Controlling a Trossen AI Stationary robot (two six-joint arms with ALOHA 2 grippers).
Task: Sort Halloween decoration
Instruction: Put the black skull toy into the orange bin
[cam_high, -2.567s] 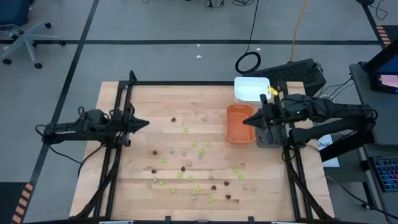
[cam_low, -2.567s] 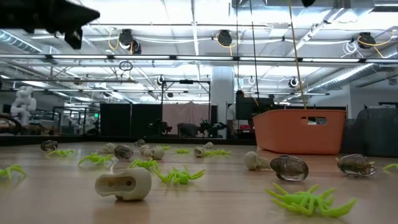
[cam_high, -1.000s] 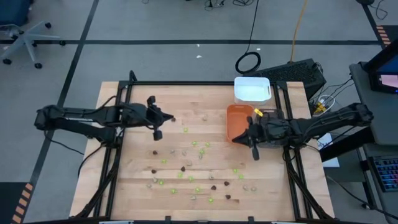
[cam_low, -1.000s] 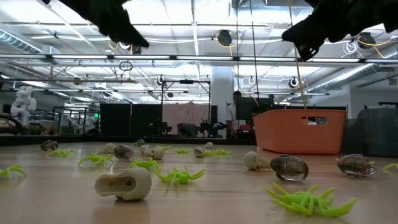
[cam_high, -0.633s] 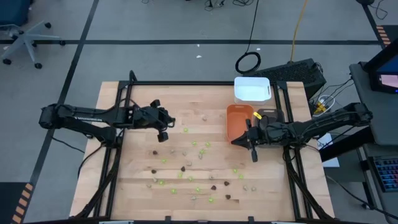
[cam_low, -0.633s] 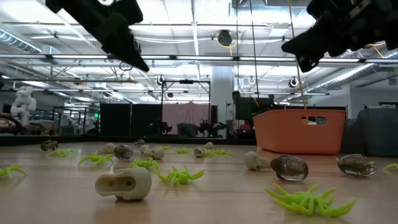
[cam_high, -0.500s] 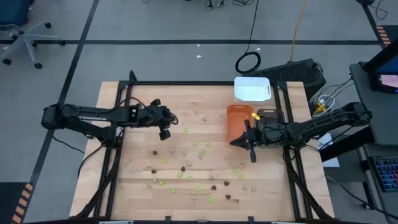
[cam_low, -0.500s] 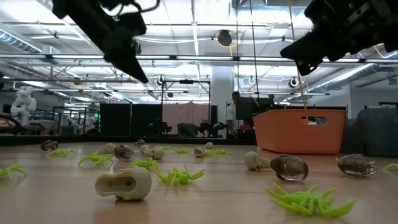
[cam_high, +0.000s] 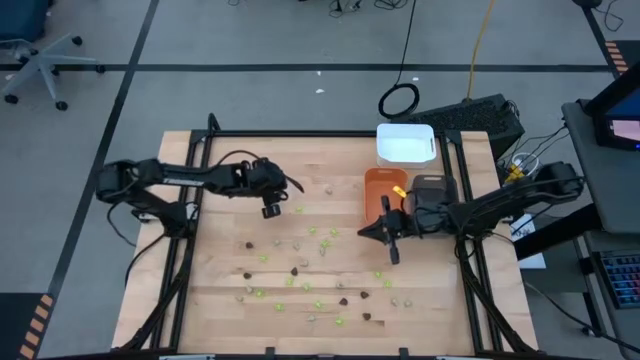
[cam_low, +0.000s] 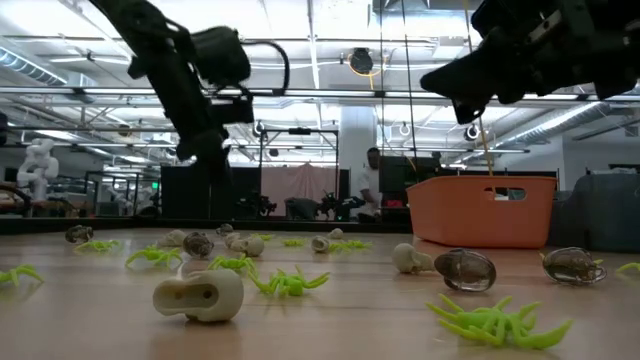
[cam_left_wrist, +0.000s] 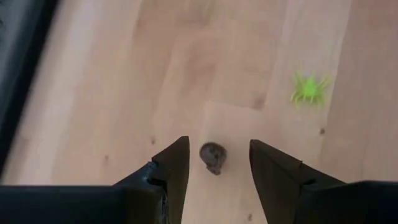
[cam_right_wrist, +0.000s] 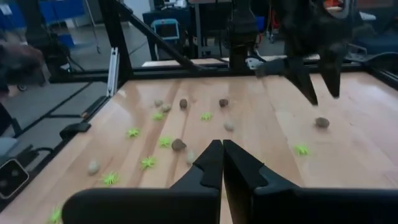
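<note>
Wooden desk (cam_high: 220, 290), black-framed. Orange tray (cam_high: 381, 194) at its right side; white tray (cam_high: 405, 143) just behind it; grey tray (cam_high: 432, 186) beside the orange one. Black cable coil (cam_high: 400, 101) and office chair (cam_high: 35, 60) on the floor.

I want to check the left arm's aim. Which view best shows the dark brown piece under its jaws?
The left wrist view: the dark brown piece lies between the open left gripper. High view has it hidden under the gripper; right wrist view shows it distant; low view, unidentifiable.
</note>
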